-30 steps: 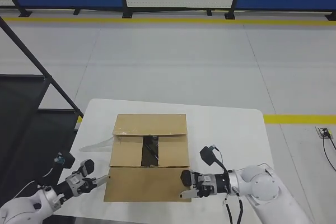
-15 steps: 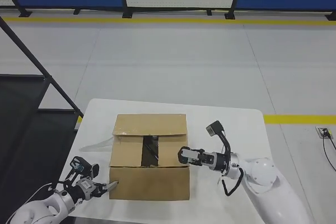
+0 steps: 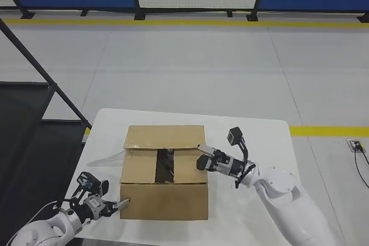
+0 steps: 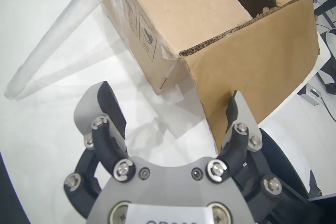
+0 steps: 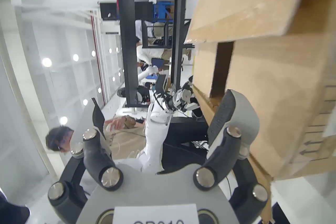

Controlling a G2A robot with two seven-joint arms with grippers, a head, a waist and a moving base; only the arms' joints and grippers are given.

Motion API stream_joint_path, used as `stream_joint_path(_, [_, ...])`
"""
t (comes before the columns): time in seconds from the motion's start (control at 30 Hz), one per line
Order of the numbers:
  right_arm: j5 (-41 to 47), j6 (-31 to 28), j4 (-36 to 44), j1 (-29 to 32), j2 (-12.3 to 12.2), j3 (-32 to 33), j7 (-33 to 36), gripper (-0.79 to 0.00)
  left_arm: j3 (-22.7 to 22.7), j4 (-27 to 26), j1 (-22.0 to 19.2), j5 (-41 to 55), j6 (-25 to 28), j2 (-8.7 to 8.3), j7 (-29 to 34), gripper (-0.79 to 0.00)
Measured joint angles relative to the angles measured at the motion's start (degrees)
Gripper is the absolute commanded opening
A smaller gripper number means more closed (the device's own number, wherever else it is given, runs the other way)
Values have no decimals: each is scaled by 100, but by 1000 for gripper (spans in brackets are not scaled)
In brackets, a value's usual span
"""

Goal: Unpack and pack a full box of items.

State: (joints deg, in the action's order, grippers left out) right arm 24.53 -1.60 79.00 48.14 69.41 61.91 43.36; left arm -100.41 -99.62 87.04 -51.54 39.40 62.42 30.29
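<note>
R claw (image 3: pixel 201 157) prob. against box (image 3: pixel 140 170)

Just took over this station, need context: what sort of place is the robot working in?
Probably an industrial test hall or robotics lab: a pale floor with yellow floor lines, blue barrier panels along the far edge, and black metal frames under rows of ceiling lights.

White counter (image 3: pixel 172 117) carries a cardboard box (image 3: pixel 165 200) near its middle; a clear plastic strip (image 4: pixel 69 25) slants from the box's upper edge down onto it
</note>
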Motion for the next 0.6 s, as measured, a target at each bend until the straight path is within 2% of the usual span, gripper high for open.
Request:
stream_joint_path(0.27, [643, 48, -946, -627, 236, -316, -368, 0, 0, 0, 0, 0, 0, 0, 0, 0])
stream_joint_path(0.6, [485, -232, -1592, -1614, 625, -812, -1843, 0, 0, 0, 0, 0, 0, 0, 0, 0])
